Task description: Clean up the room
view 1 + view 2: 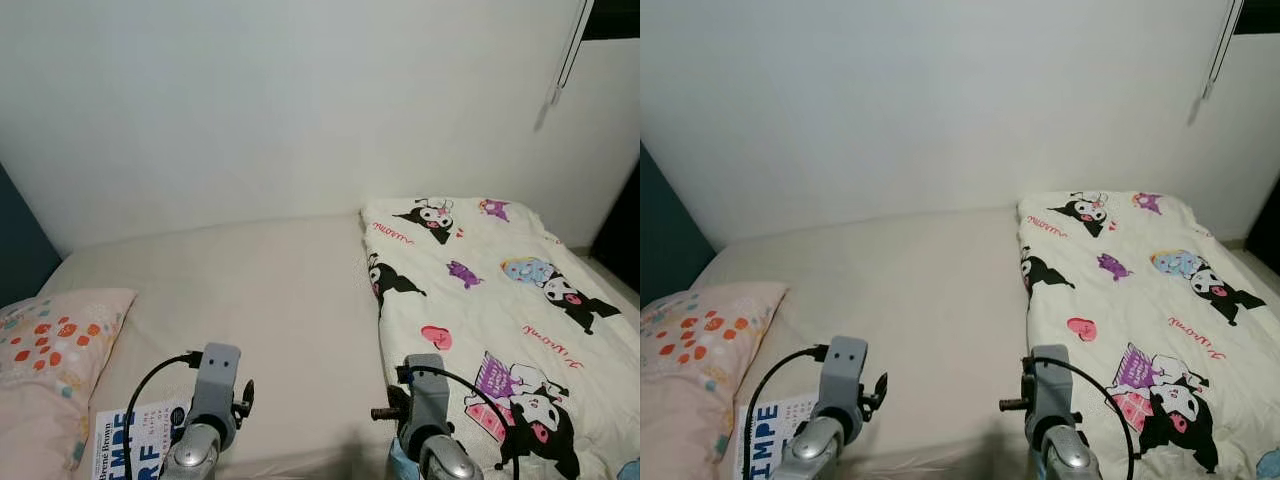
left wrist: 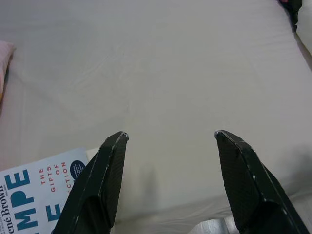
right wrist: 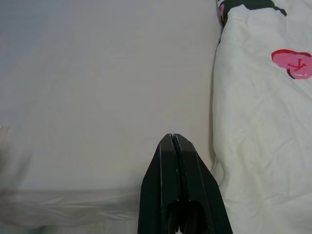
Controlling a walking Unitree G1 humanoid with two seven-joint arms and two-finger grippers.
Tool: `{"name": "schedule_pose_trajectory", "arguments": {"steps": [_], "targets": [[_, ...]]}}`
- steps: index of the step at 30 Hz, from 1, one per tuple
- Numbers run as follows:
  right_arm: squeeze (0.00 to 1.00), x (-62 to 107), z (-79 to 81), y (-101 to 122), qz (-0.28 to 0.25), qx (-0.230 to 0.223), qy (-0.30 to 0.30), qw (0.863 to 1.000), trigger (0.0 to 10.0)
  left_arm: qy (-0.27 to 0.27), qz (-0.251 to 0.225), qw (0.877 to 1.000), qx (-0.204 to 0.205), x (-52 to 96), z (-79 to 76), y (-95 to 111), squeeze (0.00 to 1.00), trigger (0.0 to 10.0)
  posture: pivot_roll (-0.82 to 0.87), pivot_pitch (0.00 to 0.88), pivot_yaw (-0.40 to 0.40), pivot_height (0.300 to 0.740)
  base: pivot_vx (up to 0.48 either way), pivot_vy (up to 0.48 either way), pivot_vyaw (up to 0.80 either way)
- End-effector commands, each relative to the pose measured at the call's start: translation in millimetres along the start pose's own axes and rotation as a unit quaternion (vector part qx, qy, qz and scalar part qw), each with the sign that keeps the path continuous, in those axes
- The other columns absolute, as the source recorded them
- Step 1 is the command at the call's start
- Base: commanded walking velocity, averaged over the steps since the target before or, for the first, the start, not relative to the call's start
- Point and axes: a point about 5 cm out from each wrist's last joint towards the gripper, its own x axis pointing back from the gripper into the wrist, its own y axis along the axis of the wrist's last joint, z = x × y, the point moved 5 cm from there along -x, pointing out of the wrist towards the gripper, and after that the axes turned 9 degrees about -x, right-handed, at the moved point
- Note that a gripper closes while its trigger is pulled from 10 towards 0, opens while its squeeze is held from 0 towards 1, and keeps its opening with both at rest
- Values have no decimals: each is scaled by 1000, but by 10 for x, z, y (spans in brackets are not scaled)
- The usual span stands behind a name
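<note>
We stand at the near edge of a bed (image 1: 260,290) covered with a plain cream sheet, which reaches to a white wall (image 1: 280,100) on the far side. In the far right corner a thin cord (image 1: 568,55) hangs down the wall, and at the left edge we see a dark blue panel (image 1: 18,245).

On the right half of the bed lies a white blanket (image 1: 490,300), spread flat and printed with black-and-white cartoon figures, pink hearts and small purple shapes. Its left edge runs from far to near about in the middle of the mattress. At the near left lies a pink pillow (image 1: 50,350) with orange and red spots. Just beside it, at the near edge, is a book (image 1: 135,440) with a white cover and big blue letters, partly under the cable of the left arm.

The left gripper (image 2: 170,136) hangs over the bare sheet, near the book, with its fingers wide apart and nothing between them. The right gripper (image 3: 173,139) is over the sheet just beside the blanket's left edge, its fingers pressed together and holding nothing.
</note>
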Motion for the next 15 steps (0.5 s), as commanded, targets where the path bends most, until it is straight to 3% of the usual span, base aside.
{"name": "schedule_pose_trajectory", "arguments": {"steps": [1, 15], "targets": [[0, -19, 28, 11, -4, 3, 3, 1000, 10000, -1, 3, 1000, -8, 12, 16, -42, 0, 10000, -4, 0, 39, 740, 0, 0, 0], [0, -3, 112, 77, -10, 63, 52, 997, 10000, 22, -9, 1000, 2, 58, 0, -43, 0, 10000, -6, 0, -43, 740, 0, 0, 0]]}}
